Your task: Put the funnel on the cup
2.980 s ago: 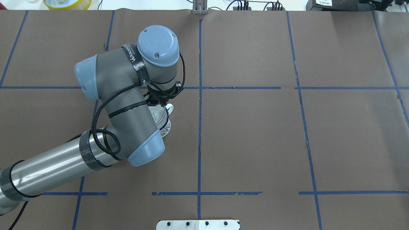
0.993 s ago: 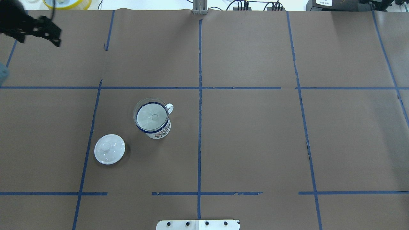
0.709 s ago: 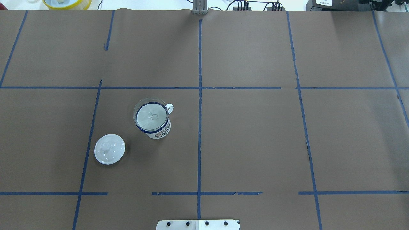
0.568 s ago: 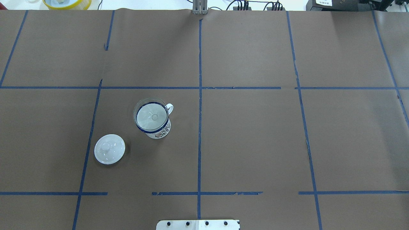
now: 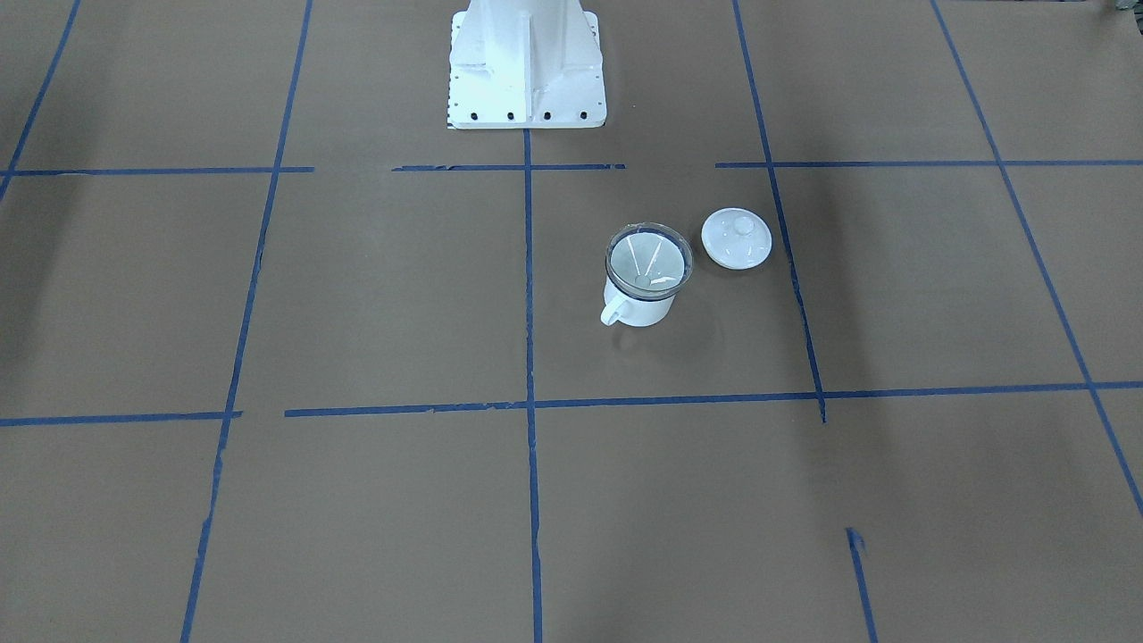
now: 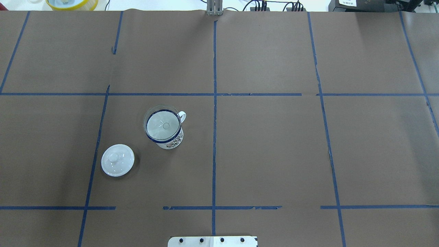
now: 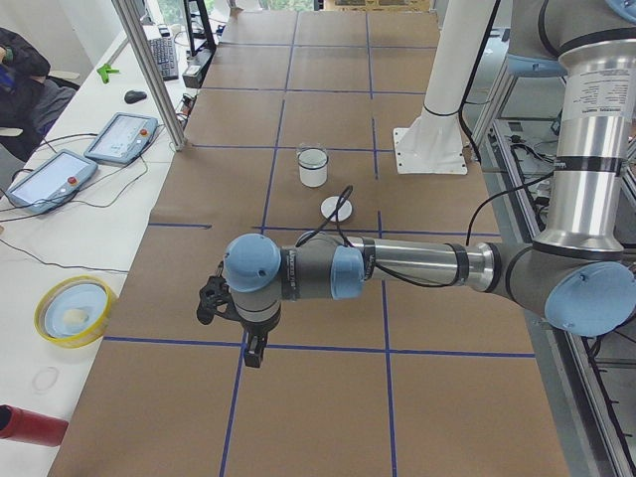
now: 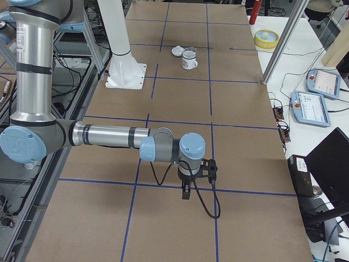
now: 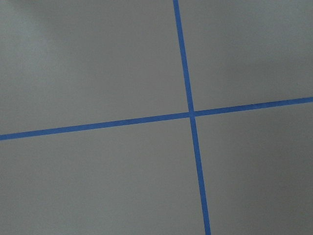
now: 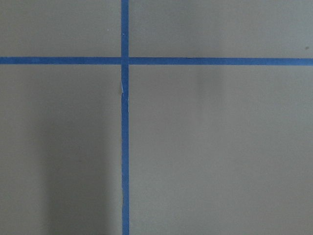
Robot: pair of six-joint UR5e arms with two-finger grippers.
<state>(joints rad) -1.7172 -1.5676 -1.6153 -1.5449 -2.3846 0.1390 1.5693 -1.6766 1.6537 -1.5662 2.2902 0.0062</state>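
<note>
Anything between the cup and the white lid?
Nothing. In the overhead view only bare brown paper separates the cup from the lid. They stand apart, not touching, and the front-facing view shows the same gap.

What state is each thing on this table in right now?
Small clear funnel: upright, seated in the mug's mouth.
White enamel mug with dark blue rim: upright, funnel on top.
Round white lid with knob: knob up, beside the mug, apart.
Left arm: far from mug; jaws open.
Right arm: far from mug; jaws open.
</note>
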